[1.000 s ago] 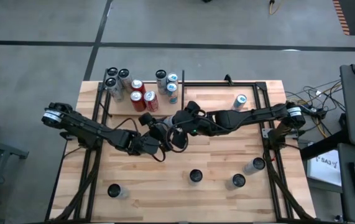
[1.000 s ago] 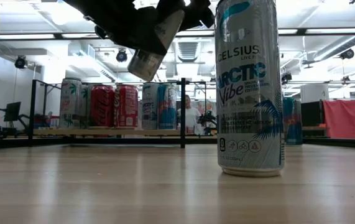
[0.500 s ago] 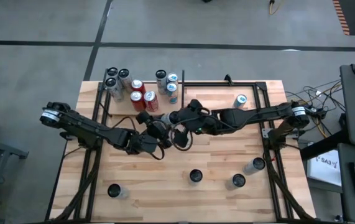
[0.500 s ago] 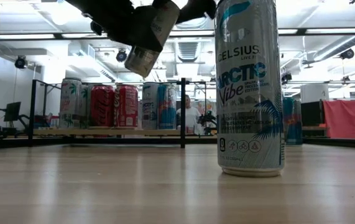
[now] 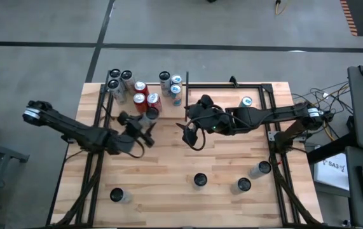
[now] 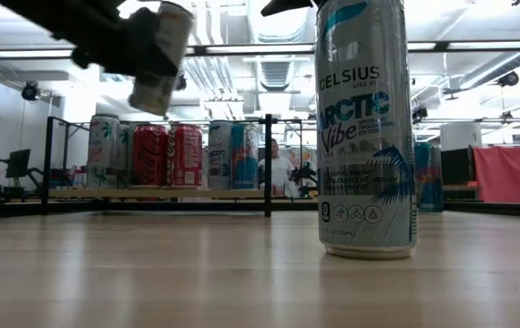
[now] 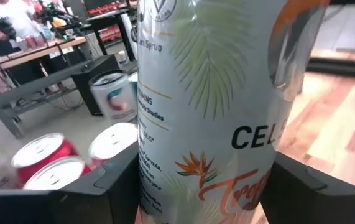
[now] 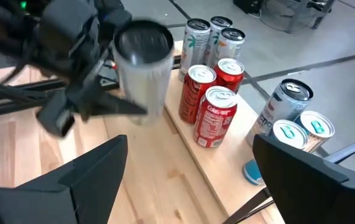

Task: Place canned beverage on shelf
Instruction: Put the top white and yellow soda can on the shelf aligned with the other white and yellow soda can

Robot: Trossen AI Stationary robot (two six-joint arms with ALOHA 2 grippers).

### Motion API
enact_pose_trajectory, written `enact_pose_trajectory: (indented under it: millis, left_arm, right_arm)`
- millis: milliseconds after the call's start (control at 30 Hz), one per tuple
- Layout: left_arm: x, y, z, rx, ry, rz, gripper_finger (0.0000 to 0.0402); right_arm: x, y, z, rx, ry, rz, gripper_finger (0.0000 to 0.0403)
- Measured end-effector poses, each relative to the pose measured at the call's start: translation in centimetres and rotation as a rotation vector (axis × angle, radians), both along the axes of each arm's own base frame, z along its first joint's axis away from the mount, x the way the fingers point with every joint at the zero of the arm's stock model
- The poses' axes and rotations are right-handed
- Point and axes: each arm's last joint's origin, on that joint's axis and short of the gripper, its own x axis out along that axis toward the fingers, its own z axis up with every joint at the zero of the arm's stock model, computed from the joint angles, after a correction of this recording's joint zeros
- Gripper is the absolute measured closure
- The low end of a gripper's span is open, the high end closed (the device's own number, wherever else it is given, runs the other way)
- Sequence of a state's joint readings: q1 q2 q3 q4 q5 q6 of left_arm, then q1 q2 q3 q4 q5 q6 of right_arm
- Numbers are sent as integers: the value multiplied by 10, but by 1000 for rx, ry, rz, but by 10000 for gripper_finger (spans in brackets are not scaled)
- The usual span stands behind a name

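The can is in my left pincer, clamped between both fingers and carried tilted above the tabletop, just near of the shelf and beside its three red cans. Half a second ago my right pincer was pressed up against it in mid-table; now that arm has backed off to the right, its fingers spread wide and empty, and the can has swung left and farther toward the shelf. So I judge the handover done and the weight mine alone. What remains is to bring it upright over a bare patch of plywood among the standing cans and set it down.
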State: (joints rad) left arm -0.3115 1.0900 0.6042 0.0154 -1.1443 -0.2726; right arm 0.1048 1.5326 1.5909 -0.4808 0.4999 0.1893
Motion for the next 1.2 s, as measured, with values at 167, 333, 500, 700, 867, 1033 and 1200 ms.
enact_pose_trajectory:
  millis: [167,333,500,700,867,1033,1200]
  left_arm:
    - [-31,6,-4,-35,-99,8,166]
    - [-51,12,-14,-59,-142,6,164]
    - [-66,17,-20,-58,-161,13,162]
    - [-84,24,-33,-27,-180,89,160]
    - [-95,28,-49,-14,-188,128,160]
    - [-105,33,-65,4,-228,218,160]
    - [-110,35,-80,12,-237,252,159]
  right_arm:
    - [1,0,-1,-7,5,3,67]
    - [1,0,-1,-9,7,4,67]
    - [1,0,-1,-9,8,4,67]
    - [2,0,-3,-10,12,3,67]
    - [2,0,-3,-9,9,3,67]
    - [3,0,-2,-14,-4,6,67]
    - [5,0,-4,-13,-18,6,67]
